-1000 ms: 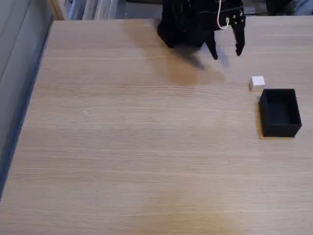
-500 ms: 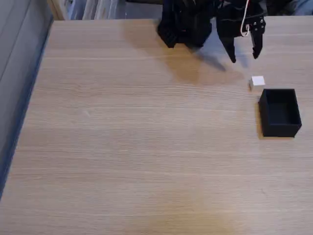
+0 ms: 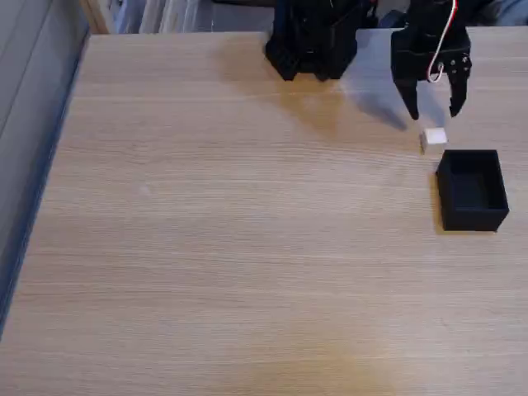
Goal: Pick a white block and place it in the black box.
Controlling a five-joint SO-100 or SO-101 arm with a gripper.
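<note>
The black pincer point(image 3: 434, 115) is hanging over the far right part of the wooden table point(image 3: 231, 239) in the fixed view, its two fingers point(image 3: 410, 103) pointing down toward the tabletop and standing spread apart, with nothing pinched between them. A red and a white wire are looping down its front, the white one curling between the fingers' upper ends. Just below the fingertips, in line with the gap between them, the white block point(image 3: 433, 138) is sitting on the wood; it is lying close under the tips, though I cannot tell from here whether the tips are level with it or hovering above it. No finger is touching it as far as I can see. Further toward the near edge from the pincer, and slightly to the right in this view, the black box point(image 3: 472, 190) is resting on the table with its open top facing up, its far left corner lying just beside the block; I cannot tell whether the two are touching. The inside of the box is looking dark. To the left of the pincer, at the table's far edge, the arm's black base point(image 3: 312, 41) is standing, and the pincer's shadow is falling on the wood between the two.
</note>
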